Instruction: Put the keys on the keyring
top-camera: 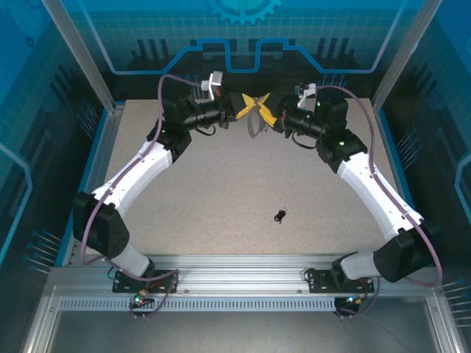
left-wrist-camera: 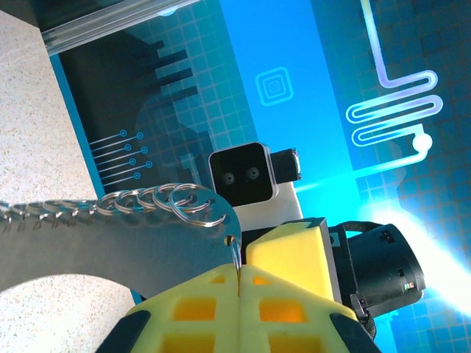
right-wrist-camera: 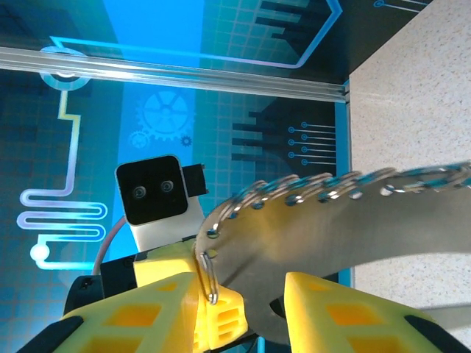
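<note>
The keyring, a flat grey loop fringed with silvery rings, hangs in the air at the back of the table between both grippers. My left gripper is shut on the small end ring of the keyring plate. My right gripper is open, its yellow fingers standing either side of the plate's end. The end ring lies against its left finger. The keys, a tiny black cluster, lie on the table in front, far from both grippers.
The speckled table is walled by blue panels at the back and sides. An aluminium frame runs along the near edge by the arm bases. The two grippers almost touch tip to tip.
</note>
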Motion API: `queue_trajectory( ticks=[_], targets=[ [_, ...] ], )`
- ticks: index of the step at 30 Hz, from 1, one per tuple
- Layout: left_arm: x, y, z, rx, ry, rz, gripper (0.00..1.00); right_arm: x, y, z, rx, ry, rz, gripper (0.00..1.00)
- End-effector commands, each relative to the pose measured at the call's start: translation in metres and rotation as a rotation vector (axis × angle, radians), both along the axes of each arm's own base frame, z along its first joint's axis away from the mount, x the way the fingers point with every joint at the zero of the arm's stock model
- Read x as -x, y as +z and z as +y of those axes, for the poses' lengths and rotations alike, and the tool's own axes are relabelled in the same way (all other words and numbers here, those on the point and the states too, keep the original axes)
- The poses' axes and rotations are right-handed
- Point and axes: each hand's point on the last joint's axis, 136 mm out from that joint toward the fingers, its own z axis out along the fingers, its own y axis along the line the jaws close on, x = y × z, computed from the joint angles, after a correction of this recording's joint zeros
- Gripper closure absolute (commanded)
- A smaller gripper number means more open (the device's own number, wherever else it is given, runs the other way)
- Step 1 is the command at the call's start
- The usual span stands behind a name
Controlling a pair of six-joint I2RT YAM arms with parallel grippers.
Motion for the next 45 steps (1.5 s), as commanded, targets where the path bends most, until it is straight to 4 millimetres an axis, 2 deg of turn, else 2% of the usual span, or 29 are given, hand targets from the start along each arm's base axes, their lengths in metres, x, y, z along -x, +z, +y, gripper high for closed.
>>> queue_trajectory(
  ticks=[1, 13, 16, 21, 25, 29, 32, 37, 45],
  targets=[
    [0.016, 0.019, 0.003, 0.019, -0.017, -0.093, 1.00, -0.001, 0.012, 0.007, -0.029, 0.001, -0.042, 0.65],
    [0.020, 0.019, 0.003, 0.035, -0.024, -0.098, 1.00, -0.007, 0.012, 0.015, -0.042, 0.011, -0.042, 0.71],
    [0.019, 0.019, 0.003, 0.035, -0.024, -0.097, 1.00, -0.009, 0.014, 0.016, -0.051, 0.017, -0.045, 0.78],
    [0.020, 0.017, 0.000, 0.028, -0.031, -0.096, 1.00, -0.011, 0.011, 0.019, -0.053, 0.029, -0.036, 0.99],
    [0.020, 0.017, 0.000, 0.018, -0.031, -0.102, 1.00, -0.014, 0.005, 0.016, -0.049, 0.040, -0.021, 1.00],
    [0.017, 0.019, 0.006, -0.013, -0.021, -0.113, 0.68, -0.017, 0.000, 0.004, -0.022, 0.066, -0.025, 1.00],
    [0.012, 0.020, 0.016, -0.029, -0.001, -0.122, 0.53, -0.017, 0.001, -0.006, 0.001, 0.108, -0.048, 1.00],
    [0.007, 0.018, 0.026, -0.059, 0.000, -0.133, 0.47, -0.014, 0.006, -0.013, 0.032, 0.188, -0.090, 1.00],
    [0.004, 0.013, 0.020, -0.094, -0.079, -0.147, 0.46, -0.005, 0.022, -0.005, 0.047, 0.324, -0.175, 1.00]
  ],
)
